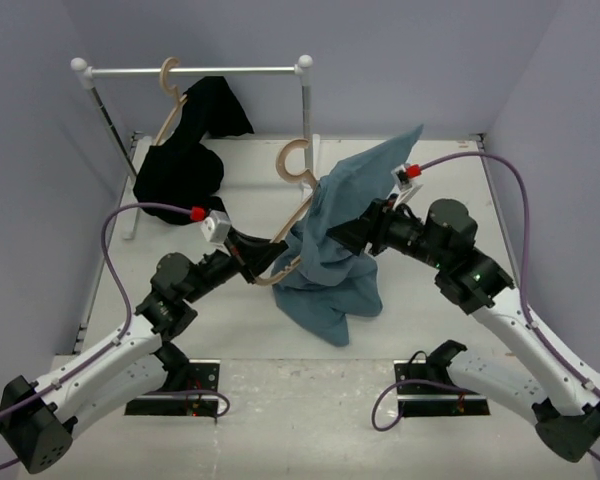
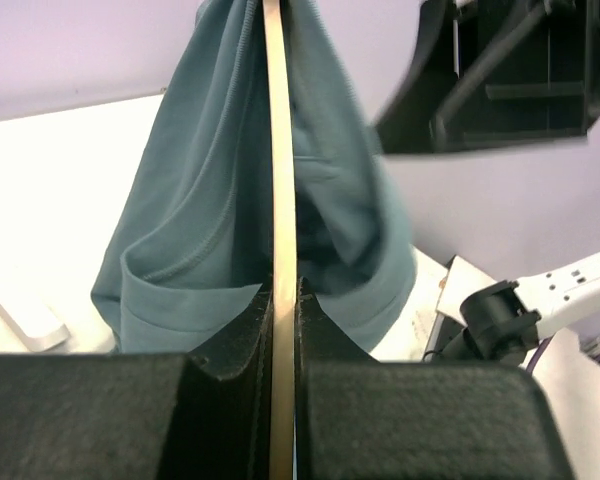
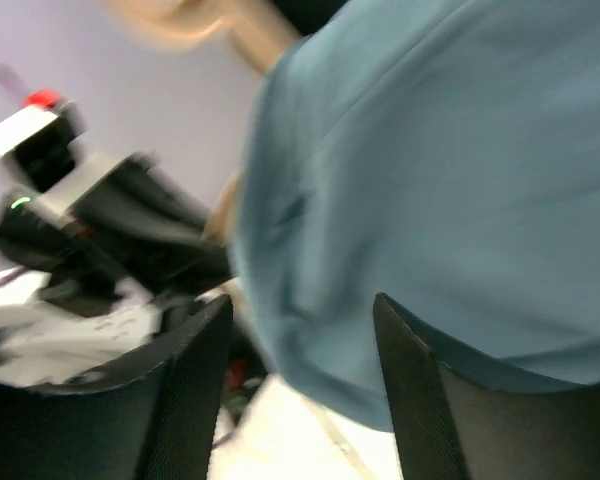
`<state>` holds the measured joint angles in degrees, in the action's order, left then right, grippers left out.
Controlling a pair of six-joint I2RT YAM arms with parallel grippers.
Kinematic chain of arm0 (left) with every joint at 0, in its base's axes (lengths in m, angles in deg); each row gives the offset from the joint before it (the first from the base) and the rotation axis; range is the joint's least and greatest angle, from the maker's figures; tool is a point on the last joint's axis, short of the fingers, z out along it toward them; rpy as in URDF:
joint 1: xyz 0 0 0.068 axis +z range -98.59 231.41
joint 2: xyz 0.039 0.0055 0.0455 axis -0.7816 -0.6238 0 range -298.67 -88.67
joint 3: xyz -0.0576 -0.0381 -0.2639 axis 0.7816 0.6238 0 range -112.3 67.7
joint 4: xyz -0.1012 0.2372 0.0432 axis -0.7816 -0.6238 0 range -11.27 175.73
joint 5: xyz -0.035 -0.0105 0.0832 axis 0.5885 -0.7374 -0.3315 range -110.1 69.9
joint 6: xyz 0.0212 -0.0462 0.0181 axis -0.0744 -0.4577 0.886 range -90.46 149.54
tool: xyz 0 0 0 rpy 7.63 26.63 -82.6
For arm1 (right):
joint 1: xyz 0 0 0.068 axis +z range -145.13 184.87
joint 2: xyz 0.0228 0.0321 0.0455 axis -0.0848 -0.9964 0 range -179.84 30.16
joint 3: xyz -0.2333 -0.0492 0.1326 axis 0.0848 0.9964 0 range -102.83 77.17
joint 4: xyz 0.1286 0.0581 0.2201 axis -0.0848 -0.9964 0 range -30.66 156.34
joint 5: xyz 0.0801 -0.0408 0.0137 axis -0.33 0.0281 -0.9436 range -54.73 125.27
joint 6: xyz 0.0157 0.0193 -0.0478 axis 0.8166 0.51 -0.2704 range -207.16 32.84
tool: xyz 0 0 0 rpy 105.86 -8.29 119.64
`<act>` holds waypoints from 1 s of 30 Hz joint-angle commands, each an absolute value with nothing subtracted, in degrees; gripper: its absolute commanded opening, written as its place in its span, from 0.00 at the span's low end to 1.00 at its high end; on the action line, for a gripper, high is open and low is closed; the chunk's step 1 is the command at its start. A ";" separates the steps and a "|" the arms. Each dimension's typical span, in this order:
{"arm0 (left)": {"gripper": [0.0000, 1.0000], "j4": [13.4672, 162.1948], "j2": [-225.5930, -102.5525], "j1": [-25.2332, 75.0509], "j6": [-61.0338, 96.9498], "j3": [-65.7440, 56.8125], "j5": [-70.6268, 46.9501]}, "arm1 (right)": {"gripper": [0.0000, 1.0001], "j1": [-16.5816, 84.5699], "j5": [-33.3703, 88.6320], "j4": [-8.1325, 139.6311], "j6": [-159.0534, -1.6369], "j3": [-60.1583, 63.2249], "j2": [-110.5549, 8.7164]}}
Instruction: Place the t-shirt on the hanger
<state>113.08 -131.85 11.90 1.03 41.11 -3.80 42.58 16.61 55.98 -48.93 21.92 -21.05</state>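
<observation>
Over the hanger point(image 2: 278, 150), the t-shirt point(image 2: 195, 220)

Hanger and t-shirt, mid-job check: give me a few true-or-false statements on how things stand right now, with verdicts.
1. The left hand is shut on the hanger. True.
2. The t-shirt lies spread out flat. False: it hangs bunched over the hanger.
3. The right hand is clamped shut. False: its fingers stand apart, with the t-shirt just beyond them.
4. A black garment hangs from a second hanger on the rack. True.
5. The hook of the held hanger sits on the rack. False: it is free in the air, in front of the rack.
</observation>
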 commanded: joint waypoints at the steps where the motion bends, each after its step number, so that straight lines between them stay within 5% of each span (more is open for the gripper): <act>1: 0.00 119.22 -128.03 12.00 5.93 45.54 -0.83 | 0.75 34.09 19.49 41.31 -67.61 11.74 -20.80; 3: 0.00 119.80 -126.14 12.03 6.05 47.38 0.23 | 0.89 32.65 19.67 37.72 -75.00 6.36 -22.33; 6: 0.00 117.89 -124.00 12.03 7.83 48.83 2.73 | 0.92 32.49 16.80 29.21 -86.91 -1.91 -26.69; 13: 0.00 115.38 -122.12 12.03 9.82 47.81 6.62 | 0.87 32.44 2.11 10.04 -112.41 -16.35 -38.77; 17: 0.00 117.49 -124.85 12.03 8.56 46.33 12.29 | 0.74 32.46 -6.18 3.17 -117.88 -19.80 -43.96; 26: 0.00 119.21 -128.20 11.98 9.55 41.97 14.92 | 0.73 33.61 -16.97 -1.31 -122.43 -20.29 -45.46; 30: 0.00 120.68 -130.49 12.02 10.04 40.14 16.74 | 0.62 33.61 -23.01 -1.52 -123.21 -20.39 -45.45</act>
<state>112.51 -129.39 11.95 8.10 44.96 14.26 33.36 -12.98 0.56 -120.07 -17.81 -47.07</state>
